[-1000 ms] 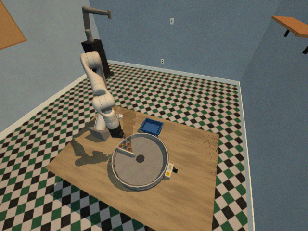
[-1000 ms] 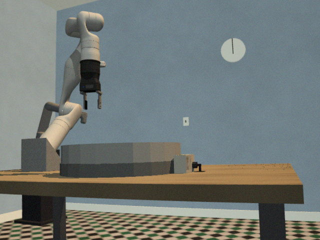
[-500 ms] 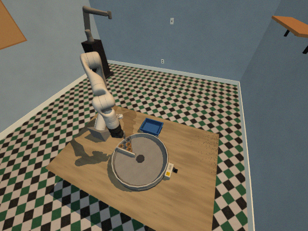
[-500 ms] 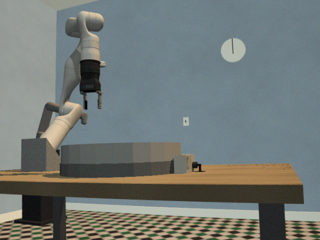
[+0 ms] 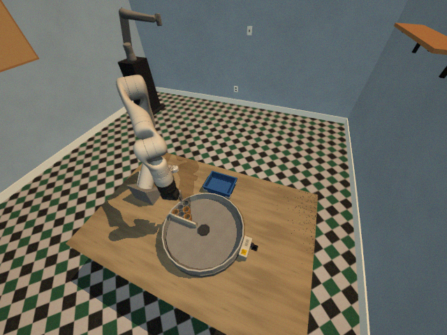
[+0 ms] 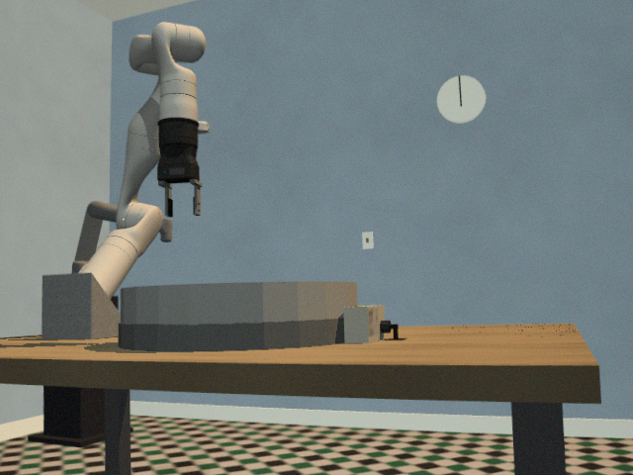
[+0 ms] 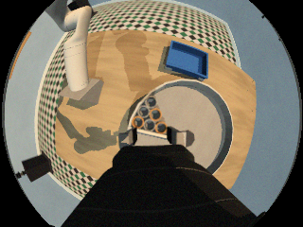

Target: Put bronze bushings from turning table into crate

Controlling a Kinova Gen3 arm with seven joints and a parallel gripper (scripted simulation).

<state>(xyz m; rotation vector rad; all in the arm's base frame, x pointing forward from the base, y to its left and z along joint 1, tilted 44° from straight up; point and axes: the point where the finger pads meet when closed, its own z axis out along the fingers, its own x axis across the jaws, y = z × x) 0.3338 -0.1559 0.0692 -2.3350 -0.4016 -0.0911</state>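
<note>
Claw: the gripper (image 5: 179, 196) (image 6: 178, 215) (image 7: 151, 132) points straight down, its two fingers spread fully apart, holding nothing. It hangs well above the turning table's height, over that table's far left side in the top view.
Arm: white and many-jointed, the robot arm (image 5: 149, 147) (image 6: 178, 99) (image 7: 77, 61) rises from a grey block (image 5: 152, 195) (image 6: 66, 307) (image 7: 95, 93) at the left of the wooden table.
Bronze bushings: three orange-brown rings, one (image 5: 186, 209) (image 7: 155, 113), another (image 5: 175, 211) (image 7: 137, 122) and a third (image 5: 187, 216) (image 7: 161, 128), all on the turning table, in its far left part.
Steel bushings: three grey rings, one (image 7: 151, 101), another (image 7: 144, 112) and a third (image 7: 150, 125), packed in among the bronze ones.
Divider: a pale straight bar (image 5: 182, 220) (image 7: 152, 134) just on the near side of the cluster, running from the rim inward.
Turning table: a large, round, grey turning table (image 5: 216, 248) (image 6: 220, 307) (image 7: 204, 113) with a raised wall and a dark hub (image 5: 203, 229) at the middle.
Crate: a blue, open-topped, rectangular crate (image 5: 219, 184) (image 7: 187, 59) beyond the turning table's far rim, its blue inner floor showing.
Control box: a pale box (image 5: 245, 247) (image 6: 357, 325) at the turning table's right rim, with a black knob (image 5: 254, 246) (image 6: 387, 327) on its right side.
Support: a wooden table (image 5: 274, 288) (image 6: 460, 352) (image 7: 241, 118) on a checkered floor.

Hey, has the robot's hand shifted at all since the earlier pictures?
No. In the exterior view, the open hand hangs in the same spot, left of and below the wall clock.
</note>
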